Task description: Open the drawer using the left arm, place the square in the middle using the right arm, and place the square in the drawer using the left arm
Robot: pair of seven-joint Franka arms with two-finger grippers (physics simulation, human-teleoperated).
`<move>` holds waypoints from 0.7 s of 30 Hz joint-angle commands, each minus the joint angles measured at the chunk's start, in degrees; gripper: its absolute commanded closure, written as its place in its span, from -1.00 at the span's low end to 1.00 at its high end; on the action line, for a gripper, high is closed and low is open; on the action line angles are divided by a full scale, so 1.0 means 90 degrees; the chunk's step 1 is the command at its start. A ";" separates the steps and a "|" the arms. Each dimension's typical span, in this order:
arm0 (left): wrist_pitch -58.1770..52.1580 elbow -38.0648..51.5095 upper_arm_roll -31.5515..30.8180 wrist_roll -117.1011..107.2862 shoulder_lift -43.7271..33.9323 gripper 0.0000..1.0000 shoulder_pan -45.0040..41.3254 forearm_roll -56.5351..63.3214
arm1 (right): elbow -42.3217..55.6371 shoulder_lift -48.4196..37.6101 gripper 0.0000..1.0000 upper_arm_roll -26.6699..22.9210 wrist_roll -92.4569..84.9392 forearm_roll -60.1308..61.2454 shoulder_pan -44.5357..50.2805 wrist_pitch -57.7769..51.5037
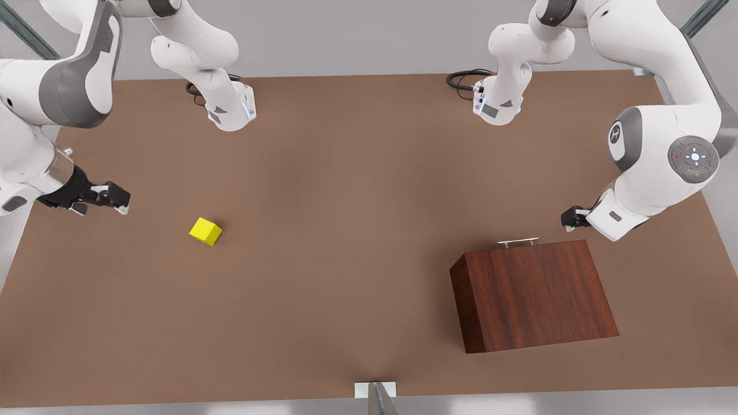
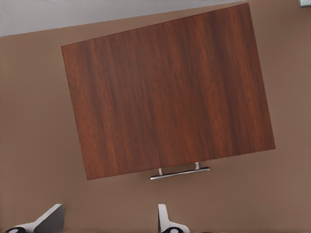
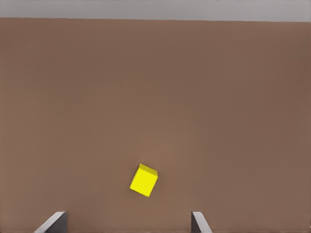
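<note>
One wooden box (image 1: 533, 294) sits near on the front view's right of the counter (image 1: 346, 259), its drawer shut, silver handle (image 1: 518, 242) facing away. Just beyond it hovers the left gripper (image 1: 569, 218), jaws apart. Farther left lies the square (image 1: 205, 231); the right gripper (image 1: 112, 199) waits nearby, jaws apart.

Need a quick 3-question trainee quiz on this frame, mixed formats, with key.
1. True or false: the drawer is already pulled out of the wooden box.
2. Which claw is nearer the square? A) left claw B) right claw
3. Fill in: the silver handle sits on the box side facing the ____ claw.

Key: 1 false, it is shut. 2 B; the open right claw is near the square. 3 left; it is open too.
</note>
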 commanded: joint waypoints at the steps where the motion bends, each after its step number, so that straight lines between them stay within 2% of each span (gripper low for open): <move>1: 0.0010 -0.0018 0.0000 -0.0002 -0.0016 -1.00 0.0001 0.0042 | -0.0003 0.0008 -1.00 0.0003 -0.0013 -0.0006 0.0021 0.0011; 2: 0.0019 -0.0125 0.0000 -0.0245 -0.0085 -1.00 0.0001 0.0033 | -0.0003 0.0105 -1.00 0.0003 0.0026 0.0013 0.0011 -0.0008; 3: 0.0780 -0.1071 0.0000 -0.1660 -0.0631 -1.00 0.0010 0.0003 | -0.0052 0.0115 -1.00 0.0003 -0.0004 0.0004 0.0021 0.0040; 5: 0.1162 -0.1833 0.0010 -0.3950 -0.1061 -1.00 0.0010 -0.0036 | -0.0198 0.0183 -1.00 0.0139 -0.0237 0.0033 0.0040 0.0040; 7: 0.2477 -0.2993 0.0010 -0.6218 -0.1607 -1.00 0.0010 -0.0319 | -0.0657 0.0174 -1.00 0.0452 -0.0258 0.0004 0.0234 0.0118; 8: 0.3357 -0.3736 0.0000 -0.7235 -0.1871 -1.00 0.0001 -0.0329 | -0.1329 0.0028 -1.00 0.0442 -0.0015 -0.0045 0.0596 0.0712; 9: 0.4091 -0.4323 -0.0049 -0.7872 -0.2106 -1.00 -0.0009 -0.0338 | -0.1741 -0.0129 -1.00 0.0442 0.0416 -0.0045 0.0645 0.0802; 10: 0.4609 -0.4715 -0.0156 -0.8467 -0.2204 -1.00 -0.0058 -0.0338 | -0.1966 -0.0139 -1.00 0.0452 0.0709 -0.0045 0.0626 0.0870; 12: 0.5390 -0.5310 -0.0254 -0.9113 -0.2302 -1.00 -0.0058 -0.0338 | -0.3449 -0.0851 -1.00 0.0442 0.1627 -0.0036 0.0548 0.1973; 15: 0.5761 -0.5525 -0.0254 -1.0147 -0.2243 -1.00 -0.0058 -0.0348 | -0.4642 -0.1301 -1.00 0.0442 0.2242 0.0043 0.0128 0.2540; 18: 0.6191 -0.5828 -0.0254 -1.0607 -0.2136 -1.00 -0.0058 -0.0348 | -0.6077 -0.1379 -1.00 0.0442 0.2682 0.0043 0.0089 0.4337; 21: 0.6221 -0.5965 -0.0303 -1.0607 -0.2106 -1.00 -0.0087 -0.0338 | -0.6292 -0.1076 -1.00 0.0432 0.3072 0.0043 -0.0057 0.4454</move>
